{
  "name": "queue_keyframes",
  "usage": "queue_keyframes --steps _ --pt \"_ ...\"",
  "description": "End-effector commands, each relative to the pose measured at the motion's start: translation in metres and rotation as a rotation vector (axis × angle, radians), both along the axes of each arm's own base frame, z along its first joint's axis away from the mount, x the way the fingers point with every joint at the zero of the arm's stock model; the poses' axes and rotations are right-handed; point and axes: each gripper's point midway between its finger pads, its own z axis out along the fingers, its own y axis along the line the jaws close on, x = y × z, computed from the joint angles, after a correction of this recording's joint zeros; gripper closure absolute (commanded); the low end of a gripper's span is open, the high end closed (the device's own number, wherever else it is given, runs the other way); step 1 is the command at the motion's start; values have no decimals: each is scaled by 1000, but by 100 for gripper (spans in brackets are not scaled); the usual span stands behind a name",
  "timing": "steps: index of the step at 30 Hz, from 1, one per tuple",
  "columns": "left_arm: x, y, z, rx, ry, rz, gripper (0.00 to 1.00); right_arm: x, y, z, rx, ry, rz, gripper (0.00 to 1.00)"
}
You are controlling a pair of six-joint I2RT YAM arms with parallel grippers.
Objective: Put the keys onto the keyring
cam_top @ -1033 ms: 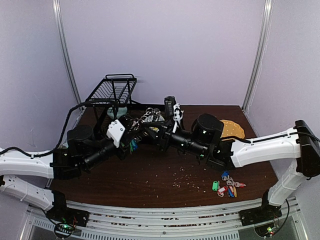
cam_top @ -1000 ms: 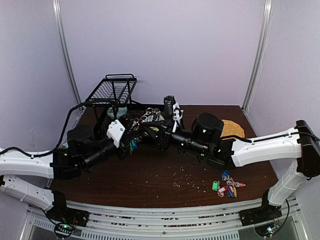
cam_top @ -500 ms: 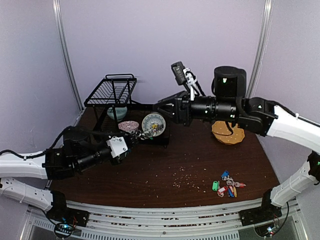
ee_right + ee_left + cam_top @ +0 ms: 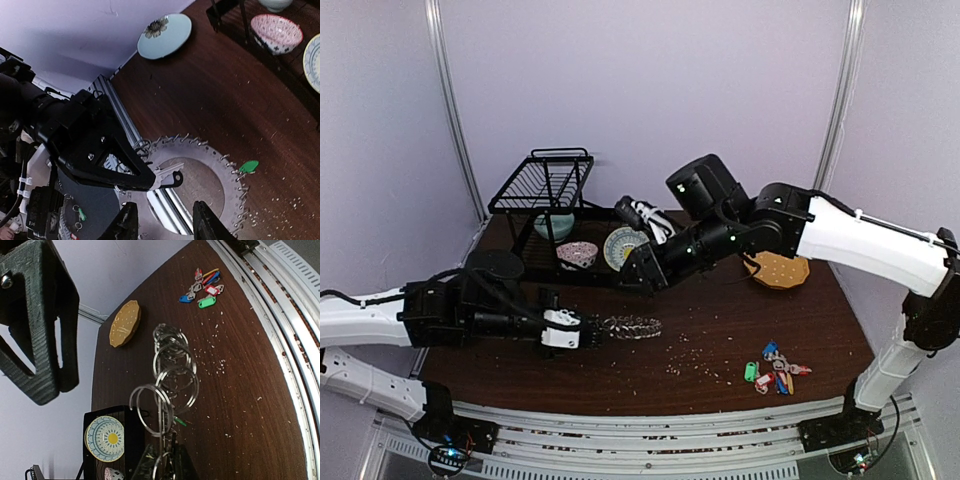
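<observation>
Keyring (image 4: 632,326) lowered, clamped in left tool (image 4: 595,330), keys (image 4: 780,367) well apart rightward

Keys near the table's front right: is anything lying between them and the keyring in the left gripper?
Yes. Between the keys and the keyring in the left gripper lie only scattered crumbs.

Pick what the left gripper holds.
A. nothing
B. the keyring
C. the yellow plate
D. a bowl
B: in the top view the left gripper is shut on the rim of the keyring, whose small rings stick out past its fingers.
</observation>
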Motion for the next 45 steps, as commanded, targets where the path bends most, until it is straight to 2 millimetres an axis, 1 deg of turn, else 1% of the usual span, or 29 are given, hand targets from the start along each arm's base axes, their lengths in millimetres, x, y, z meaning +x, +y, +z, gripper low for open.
queue_keyframes --steps 1,5,7,11,13,16,22,26,32,37,41,45 --pt "5 -5 10 15 -110 -2 100 -32 2 -10 -4 177 84 61" --pt "9 -6 7 24 -132 19 100 -40 8 -28 -25 250 117 62" --pt "9 -6 5 23 -139 18 100 -44 13 -33 -23 274 139 62" --pt "8 -6 6 10 -147 19 100 -42 13 -53 -77 275 134 63" --pt "8 -6 6 14 -150 20 100 -46 14 -58 -76 296 152 63" --pt "9 -7 4 18 -153 21 100 -49 18 -58 -58 309 167 67" --pt "11 -7 0 30 -154 30 100 -51 20 -61 -52 315 178 82" --pt "12 -6 0 33 -157 37 100 -53 21 -58 -35 318 189 89" --pt "10 -7 0 33 -156 32 100 -48 22 -60 -37 296 177 100" --pt "9 -7 -2 34 -154 29 100 -41 21 -60 -48 259 156 100" --pt "8 -7 -4 34 -142 30 100 -40 21 -52 -26 222 161 100" --pt "12 -7 -3 27 -136 56 100 -31 18 -44 -15 142 139 100"
